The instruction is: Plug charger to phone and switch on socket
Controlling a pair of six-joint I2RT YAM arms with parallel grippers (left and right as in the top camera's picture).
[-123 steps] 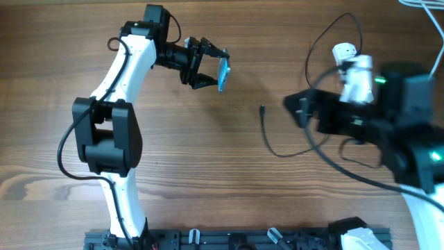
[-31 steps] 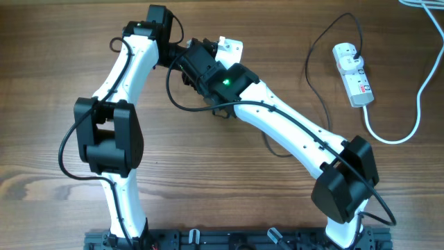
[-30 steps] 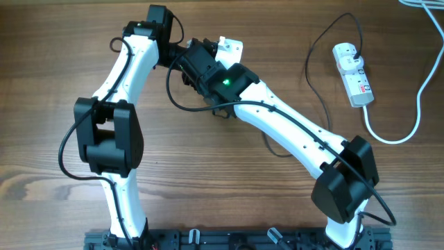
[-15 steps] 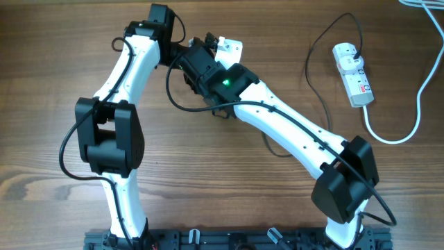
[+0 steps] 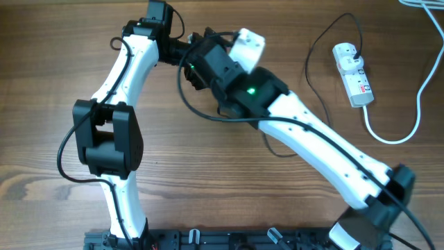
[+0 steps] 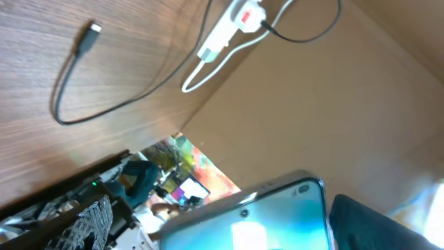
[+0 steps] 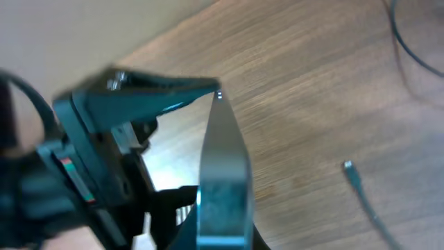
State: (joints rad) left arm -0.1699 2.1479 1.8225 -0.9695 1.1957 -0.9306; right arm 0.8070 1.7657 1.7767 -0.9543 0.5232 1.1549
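The phone [image 7: 222, 160] shows edge-on in the right wrist view, with my right gripper [image 7: 222, 239] shut on its lower end. Its teal screen [image 6: 260, 226] fills the bottom of the left wrist view. My left gripper [image 5: 189, 61] stands open just left of the phone, and its dark fingers [image 7: 139, 94] are apart from it. In the overhead view the right gripper [image 5: 208, 50] covers the phone. The charger, a thin black cable [image 6: 104, 111], lies loose on the table with its plug tip [image 6: 92, 31] free. The socket [image 5: 352, 73] lies at the far right.
A thick white cord [image 5: 406, 132] loops from the power strip toward the right edge. My right arm [image 5: 326, 149] stretches diagonally across the wooden table and covers part of the black cable. A black rail [image 5: 208, 239] runs along the front edge.
The left gripper has opened and let go of the phone. The right arm, shut on the phone, has shifted left toward the left gripper. The left arm has stayed nearly still.
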